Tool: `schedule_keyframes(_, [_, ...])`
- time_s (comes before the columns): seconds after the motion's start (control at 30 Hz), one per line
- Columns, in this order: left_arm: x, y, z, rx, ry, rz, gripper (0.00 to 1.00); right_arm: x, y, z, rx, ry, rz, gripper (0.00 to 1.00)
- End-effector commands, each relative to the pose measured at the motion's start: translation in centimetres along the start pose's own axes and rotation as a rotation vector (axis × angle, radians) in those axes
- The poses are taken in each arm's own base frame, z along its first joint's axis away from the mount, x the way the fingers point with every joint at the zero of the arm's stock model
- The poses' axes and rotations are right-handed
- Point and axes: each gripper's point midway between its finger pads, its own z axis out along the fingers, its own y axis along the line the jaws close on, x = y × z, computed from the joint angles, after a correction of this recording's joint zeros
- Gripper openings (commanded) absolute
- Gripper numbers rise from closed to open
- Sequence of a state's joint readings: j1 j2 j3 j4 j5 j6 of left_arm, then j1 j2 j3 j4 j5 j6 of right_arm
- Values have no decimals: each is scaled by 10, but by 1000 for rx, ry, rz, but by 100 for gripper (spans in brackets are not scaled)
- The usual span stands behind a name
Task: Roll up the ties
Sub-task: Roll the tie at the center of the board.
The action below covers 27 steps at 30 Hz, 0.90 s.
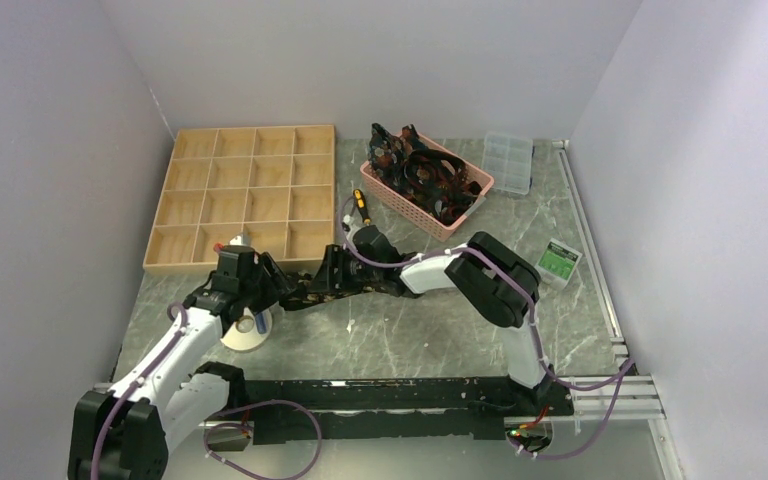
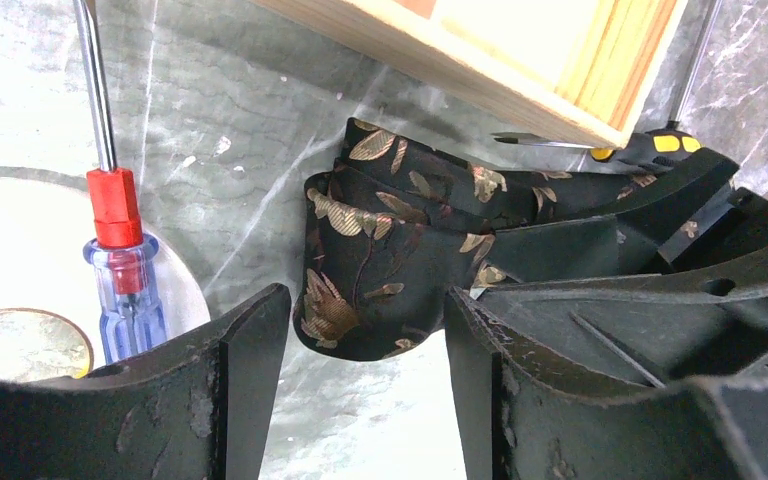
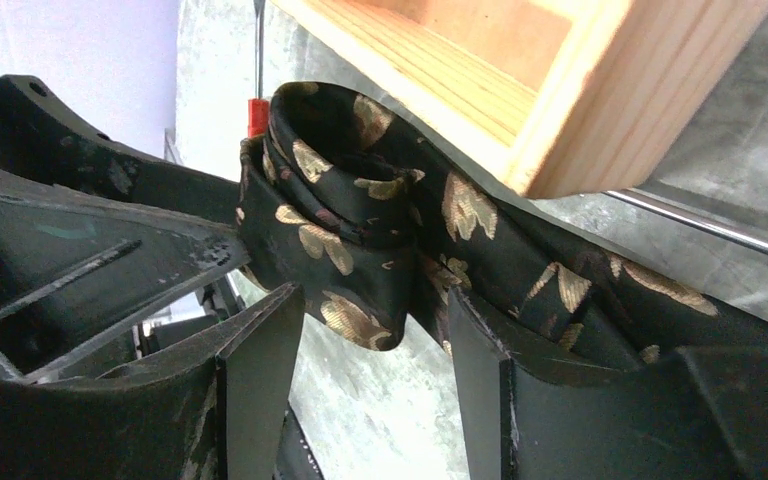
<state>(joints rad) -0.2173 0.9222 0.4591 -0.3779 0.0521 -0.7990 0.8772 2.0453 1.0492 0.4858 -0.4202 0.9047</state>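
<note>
A black tie with tan-gold leaves [image 2: 390,250] is partly rolled on the marble table, just in front of the wooden tray. It also shows in the right wrist view [image 3: 340,230] and, small, in the top view [image 1: 305,290]. My left gripper [image 2: 365,295] is open, and the roll's end sits between its fingertips without being pinched. My right gripper [image 3: 372,295] faces it from the other side, also open, with the roll hanging between its tips. The tie's tail runs beneath its right finger [image 3: 560,380]. More ties fill the pink basket [image 1: 460,205].
The wooden compartment tray [image 1: 250,195] stands close behind both grippers. A red and blue screwdriver [image 2: 120,260] lies on a white tape roll [image 1: 245,330] by the left gripper. A yellow-black screwdriver [image 1: 360,205], a clear plastic box [image 1: 508,162] and a green box [image 1: 560,262] lie to the right.
</note>
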Motion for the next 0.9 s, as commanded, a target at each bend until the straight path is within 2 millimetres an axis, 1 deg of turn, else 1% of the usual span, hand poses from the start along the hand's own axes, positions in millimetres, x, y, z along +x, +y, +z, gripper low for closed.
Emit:
schedule_keyframes(0.0, [2,8,2,-26,-3,-13,63,-6,20,7,-49,4,-21,58])
schedule_keyframes(0.1, [6,11,2,-35,2,-26,63,-2,21,13,-75,23,-4,54])
schedule_keyframes(0.17, [7,13,1,-38,0,-29,63,-3,24,15,-96,20,3,52])
schedule_keyframes(0.27, [10,16,2,-49,7,-30,62,-1,28,21,-127,40,17,46])
schedule_keyframes(0.43, [14,19,3,-53,19,-33,61,1,35,30,-186,55,52,39])
schedule_keyframes(0.7, [10,17,-6,-41,-2,-20,61,2,54,32,-359,53,125,23])
schedule_keyframes(0.77, [8,18,-8,-50,-8,-18,62,0,57,30,-395,40,150,22])
schedule_keyframes(0.87, [7,23,-11,-77,-21,-26,62,1,52,32,-377,37,144,22])
